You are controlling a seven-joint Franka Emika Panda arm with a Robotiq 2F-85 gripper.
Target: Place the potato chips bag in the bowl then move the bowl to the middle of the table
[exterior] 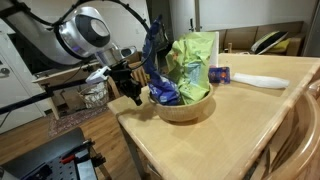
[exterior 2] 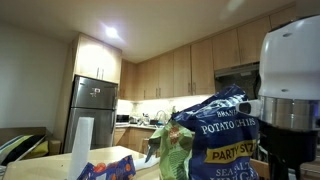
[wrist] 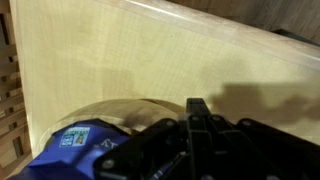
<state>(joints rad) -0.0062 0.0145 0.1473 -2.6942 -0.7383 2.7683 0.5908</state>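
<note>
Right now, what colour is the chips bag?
The bag is dark blue with white print, best in an exterior view.

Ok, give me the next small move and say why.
Probably drag the round light-brown wooden bowl toward the middle of the pale wooden table. The dark blue crinkly chips bag already stands in it, the bowl sits near the table's edge, and the gripper is at its rim; whether it grips is unclear.

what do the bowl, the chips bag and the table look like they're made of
The bowl: probably wood, smooth light-brown sides with a soft sheen. The potato chips bag: thin plastic or foil film, glossy, creased, printed. The table: pale wood or wood veneer, faint grain in the wrist view, satin finish.
</note>
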